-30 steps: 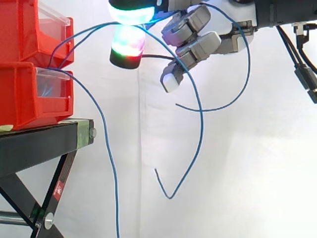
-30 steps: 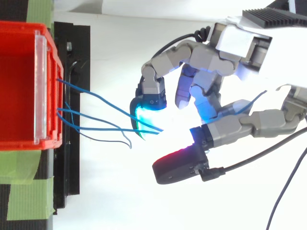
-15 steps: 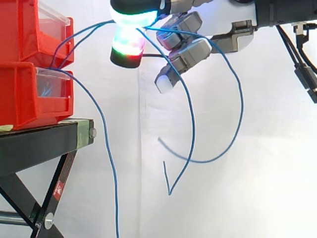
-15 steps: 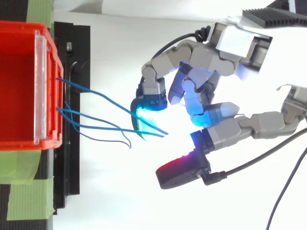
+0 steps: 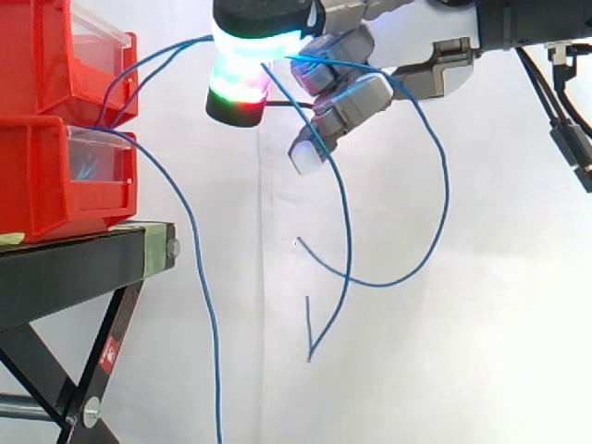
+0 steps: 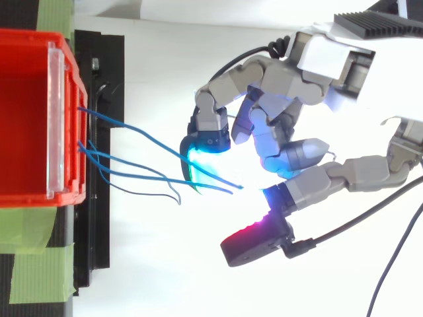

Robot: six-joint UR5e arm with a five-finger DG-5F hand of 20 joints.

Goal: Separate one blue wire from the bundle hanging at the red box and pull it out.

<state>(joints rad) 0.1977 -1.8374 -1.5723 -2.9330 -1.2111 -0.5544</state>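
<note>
As the robot hand point(image 5: 370, 88) has curled its fingers tighter round one blue wire point(image 5: 448, 185), that wire's free loop has sagged lower below the hand. Its other end still runs back to the red bins point(image 5: 55, 176), where the other wires point(image 5: 212, 324) hang. The wire looks separated but not yet pulled out.

At the top, the hand point(image 5: 370, 91) curls its fingers round a blue wire point(image 5: 448, 190) looping down right; other wires point(image 5: 151, 63) run left to red bins point(image 5: 46, 176) on a black stand point(image 5: 74, 268).
</note>
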